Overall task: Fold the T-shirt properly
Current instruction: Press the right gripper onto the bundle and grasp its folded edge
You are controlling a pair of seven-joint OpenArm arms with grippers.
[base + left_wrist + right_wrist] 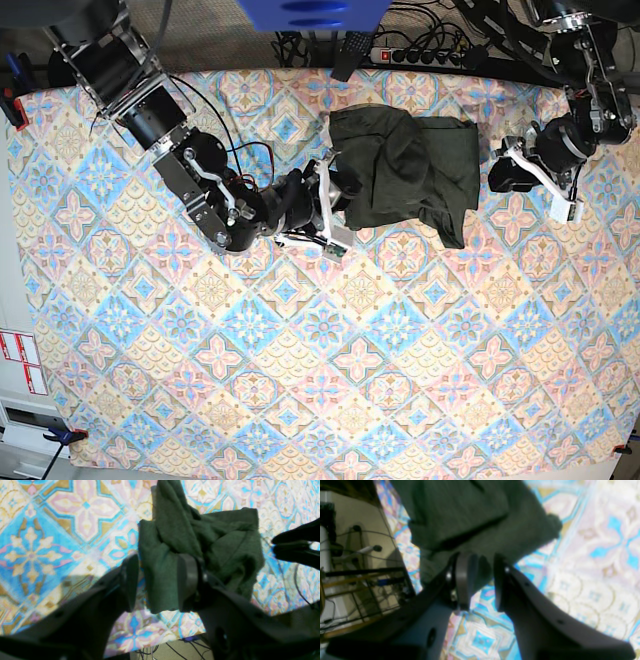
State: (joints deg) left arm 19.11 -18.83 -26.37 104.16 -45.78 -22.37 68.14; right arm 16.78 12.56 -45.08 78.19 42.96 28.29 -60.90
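Note:
The T-shirt (410,170) is a dark olive-green bundle, folded and rumpled, lying at the far middle of the table. My right gripper (335,205) is at its left edge. In the right wrist view the T-shirt (470,510) fills the top, and the right gripper (482,560) is open, with a fabric edge reaching between its fingertips. My left gripper (497,165) is just off the shirt's right edge. In the left wrist view the left gripper (160,560) is open, with the T-shirt (225,545) lying beyond and between its fingers. The right gripper (295,545) shows at that view's right.
A tablecloth (300,350) with blue, pink and gold tiles covers the whole table. A power strip and cables (420,50) lie along the far edge. A rack with wires (365,585) stands on the floor past the table edge.

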